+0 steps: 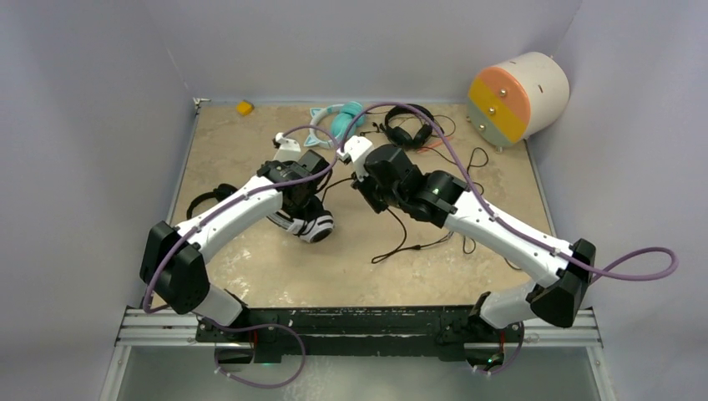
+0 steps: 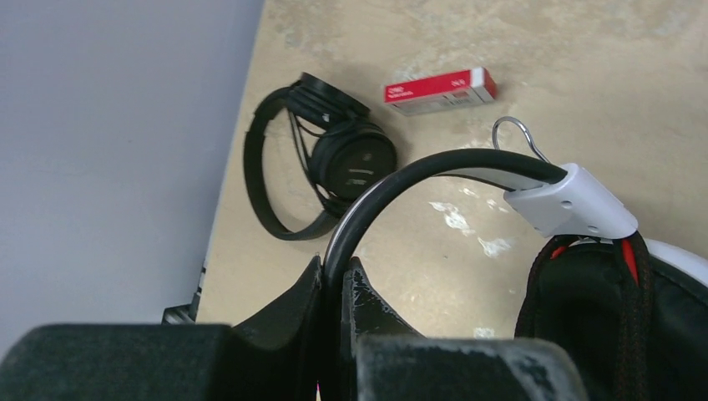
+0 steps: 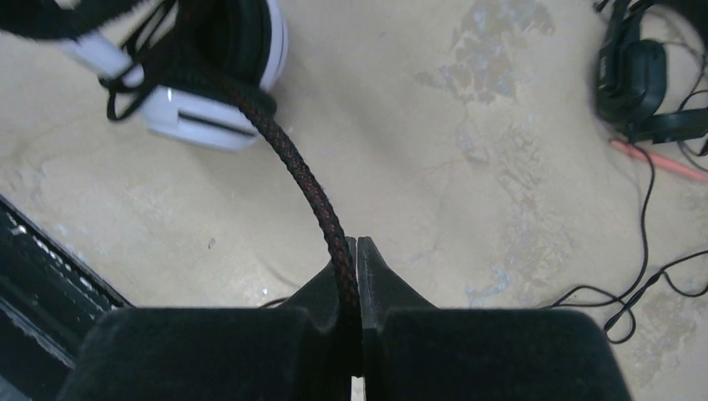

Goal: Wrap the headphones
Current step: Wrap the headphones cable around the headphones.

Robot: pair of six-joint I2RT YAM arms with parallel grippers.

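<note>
My left gripper [image 2: 336, 267] is shut on the black headband [image 2: 434, 167] of the white-and-black headphones [image 1: 311, 224], held just above the table left of centre. Its white hinge [image 2: 572, 205] and a black ear pad with red stitching [image 2: 584, 309] show at the right of the left wrist view. The right gripper [image 3: 355, 244] is shut on this headset's braided black-and-red cable [image 3: 300, 175], which runs up to the ear cup [image 3: 209, 100]. In the top view the right gripper [image 1: 361, 185] stands just right of the left gripper [image 1: 299, 203].
An all-black headset [image 2: 334, 159] lies by the left table edge, beside a red box [image 2: 440, 90]. A teal cat-ear headset [image 1: 342, 117] and a black headset [image 1: 409, 125] with a thin red stick [image 3: 659, 163] lie at the back. Loose thin cable [image 1: 417, 242] trails mid-table. A cylindrical container [image 1: 518, 96] sits at the back right.
</note>
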